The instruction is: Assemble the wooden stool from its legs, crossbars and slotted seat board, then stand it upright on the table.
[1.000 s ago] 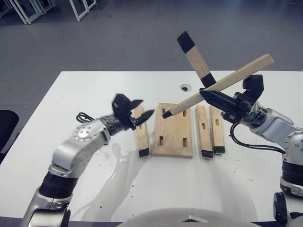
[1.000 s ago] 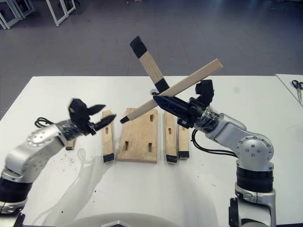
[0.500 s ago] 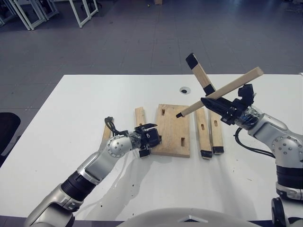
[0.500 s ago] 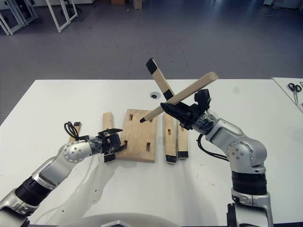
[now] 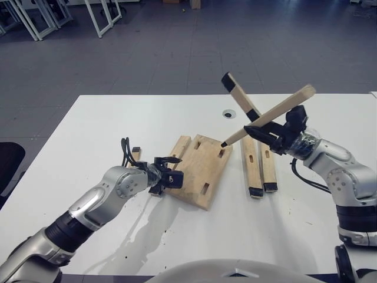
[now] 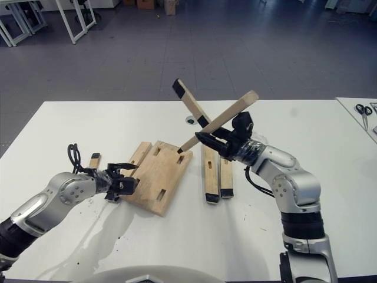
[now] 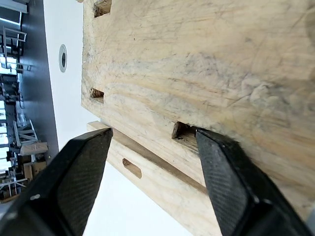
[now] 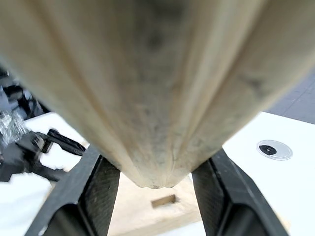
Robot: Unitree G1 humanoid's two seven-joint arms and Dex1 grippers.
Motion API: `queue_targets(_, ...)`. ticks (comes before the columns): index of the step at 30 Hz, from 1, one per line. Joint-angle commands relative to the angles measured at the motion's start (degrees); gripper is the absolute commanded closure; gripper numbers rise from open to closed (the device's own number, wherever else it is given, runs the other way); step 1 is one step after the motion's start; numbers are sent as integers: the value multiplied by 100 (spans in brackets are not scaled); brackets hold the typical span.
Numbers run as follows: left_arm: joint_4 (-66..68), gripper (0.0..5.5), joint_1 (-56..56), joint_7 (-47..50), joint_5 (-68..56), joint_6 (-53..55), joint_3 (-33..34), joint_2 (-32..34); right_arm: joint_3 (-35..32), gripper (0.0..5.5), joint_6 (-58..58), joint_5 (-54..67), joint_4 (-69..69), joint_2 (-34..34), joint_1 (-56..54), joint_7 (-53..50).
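Observation:
The slotted seat board (image 5: 200, 171) lies skewed on the white table (image 5: 88, 130), its left edge lying beside a leg (image 5: 179, 144). My left gripper (image 5: 169, 174) is at the board's near-left corner, open, its fingers (image 7: 83, 182) astride the edge where board (image 7: 206, 64) and leg (image 7: 162, 182) lie side by side. My right gripper (image 5: 262, 130) is shut on a long leg (image 5: 283, 107) crossed with a black-ended crossbar (image 5: 238, 97). The leg's dark tip (image 5: 224, 143) hovers above the board near a far slot. Two more legs (image 5: 252, 168) lie side by side right of the board.
A small wooden piece (image 5: 135, 154) and a looped black cable (image 5: 125, 147) lie left of the board. A round cable hole (image 5: 228, 114) sits at the table's back. Scissors (image 6: 362, 111) lie on a neighbouring table at far right.
The seat board has swung round, its near corner now further left, along with the leg beside it and my left gripper. The right gripper brought the leg's tip down towards the board.

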Motion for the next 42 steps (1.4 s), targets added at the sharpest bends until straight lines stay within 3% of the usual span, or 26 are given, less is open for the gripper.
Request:
queue_targets(1, 623, 237, 757, -598, 26, -577, -342, 292, 326, 348, -250, -442, 137, -44, -19, 283)
queue_targets(10, 1148, 237, 756, -481, 182, -1185, -46, 299, 558, 348, -243, -874, 220, -301, 237, 801)
queue_targets(17, 1206, 237, 742, -497, 246, -1348, -1, 163, 770, 348, 90, -981, 1956, 35, -614, 1072)
queue_targets(21, 1198, 237, 716, -546, 261, -1392, -40, 82, 1265, 348, -124, -1508, 3022, 47, -1392, 1438)
queue_targets(23, 1238, 237, 657, -571, 260, -1423, -51, 55, 1825, 348, -418, -2030, 3310, -44, -1671, 1716)
queue_targets(26, 1240, 237, 644, -571, 272, -1440, -60, 22, 2467, 348, -611, -2514, 3354, -30, -1812, 1978)
queue_targets(29, 1274, 237, 578, -599, 266, -1454, -72, -29, 2678, 348, -471, -2488, 3149, -30, -1680, 2219)
queue_targets(37, 1366, 237, 617, -560, 293, -1409, 1, -74, 2054, 348, 739, -1351, 1746, -137, -1041, 2104)
queue_targets(42, 1338, 237, 634, -575, 281, -1345, 8, -94, 1823, 348, 1203, -1354, 2243, 36, -1165, 1697)
